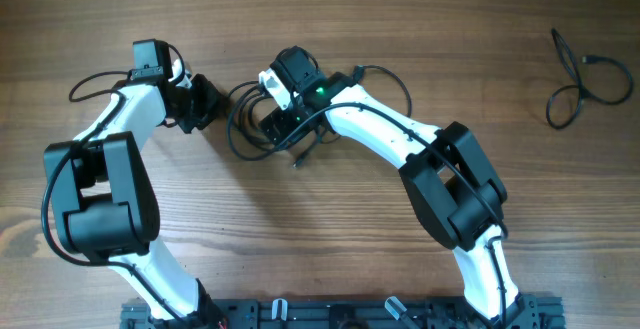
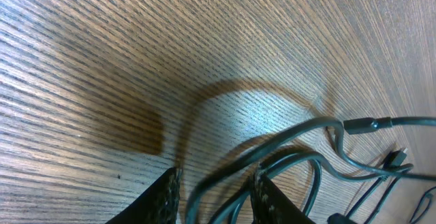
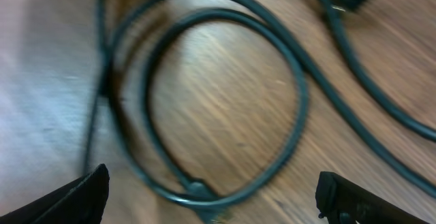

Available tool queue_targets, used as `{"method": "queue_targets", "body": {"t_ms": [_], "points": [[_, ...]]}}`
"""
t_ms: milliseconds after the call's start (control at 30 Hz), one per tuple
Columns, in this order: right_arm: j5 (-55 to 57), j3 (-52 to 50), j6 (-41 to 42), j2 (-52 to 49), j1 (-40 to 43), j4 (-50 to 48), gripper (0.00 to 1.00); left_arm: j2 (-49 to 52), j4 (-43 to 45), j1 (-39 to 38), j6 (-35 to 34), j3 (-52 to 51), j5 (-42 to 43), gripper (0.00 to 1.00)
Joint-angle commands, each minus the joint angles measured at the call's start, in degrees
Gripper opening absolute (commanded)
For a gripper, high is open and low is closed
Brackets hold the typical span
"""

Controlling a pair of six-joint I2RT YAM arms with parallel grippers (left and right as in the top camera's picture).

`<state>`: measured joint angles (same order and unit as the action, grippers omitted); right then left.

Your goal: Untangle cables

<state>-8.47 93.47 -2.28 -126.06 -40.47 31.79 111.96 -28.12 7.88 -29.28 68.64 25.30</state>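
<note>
Cables (image 1: 248, 119) bunched mid-table (image 1: 420, 29), well off every edge; wide room to lone cable (image 1: 578, 81) near R edge. Wrist cams only: L gripper (image 2: 218, 178) part-open, strands btwn fingers; R gripper (image 3: 212, 176) spread wide over loop (image 3: 300, 101).

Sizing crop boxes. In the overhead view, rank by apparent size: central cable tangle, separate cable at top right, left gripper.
1. central cable tangle, though partly hidden under the right arm
2. separate cable
3. left gripper, about the same size as the separate cable
</note>
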Motion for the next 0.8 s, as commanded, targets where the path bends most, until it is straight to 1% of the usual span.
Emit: {"method": "queue_targets", "body": {"t_ms": [0,133,333,433,500,633,767], "points": [[9.7,-0.3,5.0,-1.1,0.1,0.9,0.99,-0.9,0.0,-0.3,0.3,0.7,-0.3,0.35],[10.6,-0.3,7.0,-1.1,0.3,0.9,1.0,-0.9,0.0,-0.3,0.3,0.7,-0.3,0.3],[10.1,-0.3,7.0,-1.1,0.3,0.9,1.0,-0.9,0.0,-0.3,0.3,0.7,-0.3,0.21],[5.2,-0.3,7.5,-1.1,0.2,0.0,1.0,-0.9,0.0,-0.4,0.3,0.7,-0.3,0.15],[-0.3,-0.3,10.2,-1.1,0.2,-1.7,1.0,-0.9,0.1,-0.5,0.3,0.7,-0.3,0.12],[-8.2,-0.3,15.6,-1.1,0.2,-5.5,1.0,-0.9,0.2,-0.6,0.3,0.7,-0.3,0.09],[-14.9,-0.3,19.9,-1.1,0.1,-9.1,1.0,-0.9,0.2,-0.6,0.3,0.7,-0.3,0.09]]}}
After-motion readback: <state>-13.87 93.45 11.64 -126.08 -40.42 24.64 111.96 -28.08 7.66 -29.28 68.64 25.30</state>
